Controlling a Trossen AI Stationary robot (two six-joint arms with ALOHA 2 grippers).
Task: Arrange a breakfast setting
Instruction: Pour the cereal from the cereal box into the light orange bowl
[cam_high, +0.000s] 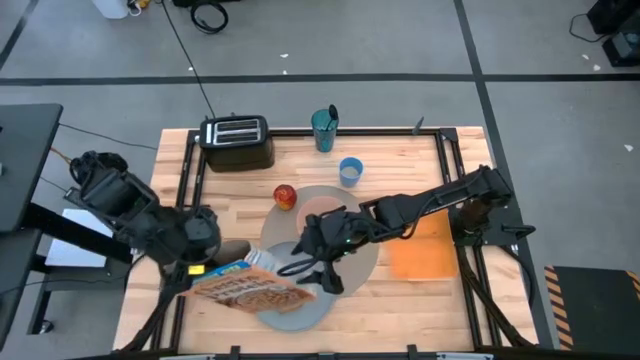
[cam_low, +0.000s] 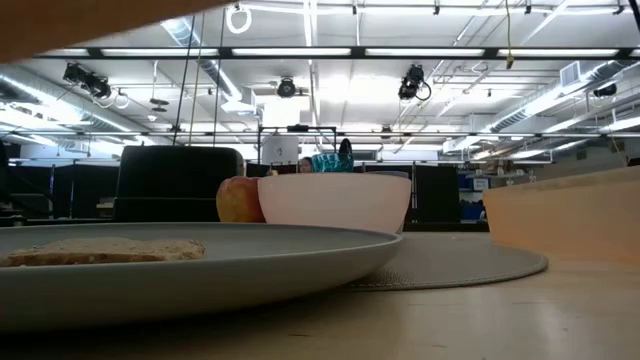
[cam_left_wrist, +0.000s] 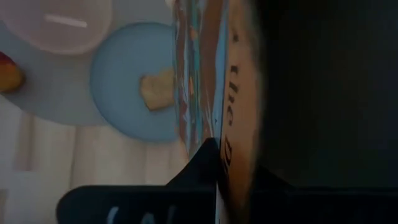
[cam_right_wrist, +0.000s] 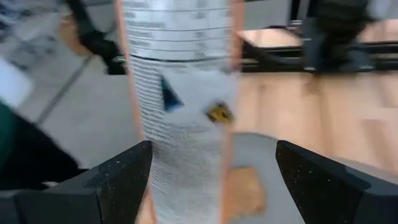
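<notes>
My left gripper (cam_high: 212, 268) is shut on a cereal box (cam_high: 250, 290), which is tilted in the air over the grey plate (cam_high: 300, 315). A toast slice (cam_left_wrist: 155, 90) lies on the plate. The plate rests on the round placemat (cam_high: 355, 262), near its front. The pink bowl (cam_high: 320, 212) stands on the mat's far part, and the red apple (cam_high: 285, 195) stands at its far left rim. The light-blue cup (cam_high: 350, 171) stands behind the mat. My right gripper (cam_high: 325, 278) is open next to the box's free end (cam_right_wrist: 180, 93) and touches nothing. My left gripper holds the cereal box by the end toward the table's left (cam_high: 228, 272), a thin edge pinched between the two fingers. The fingers come slanting down from the table's left. The box is clear of the plate, its free end toward the right gripper.
A black toaster (cam_high: 237, 142) stands at the far left. A teal cup (cam_high: 323, 130) with a dark handle in it stands at the far edge. An orange bin stands right of the placemat. Bare wood shows at the near right.
</notes>
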